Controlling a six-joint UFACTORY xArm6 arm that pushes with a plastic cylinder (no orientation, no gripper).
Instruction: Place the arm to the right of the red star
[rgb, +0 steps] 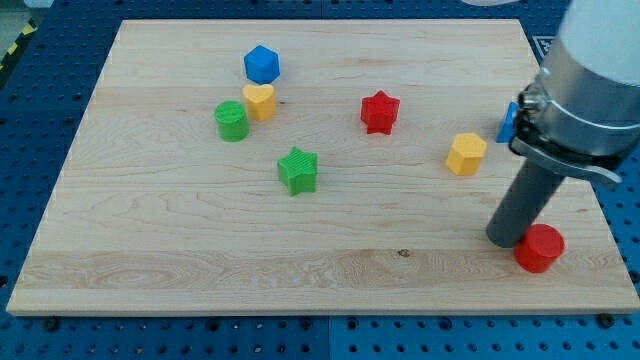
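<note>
Red star (380, 111): flat on board, upright points, well up-left of my tip (505, 240), untouched.

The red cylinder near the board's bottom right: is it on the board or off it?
On the board. The red cylinder stands upright fully on the wooden board, inside its right edge, with my tip touching or nearly touching its left side.

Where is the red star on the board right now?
The red star sits above the board's centre, slightly toward the view's right, between the yellow heart on its left and the yellow hexagon lower right.
</note>
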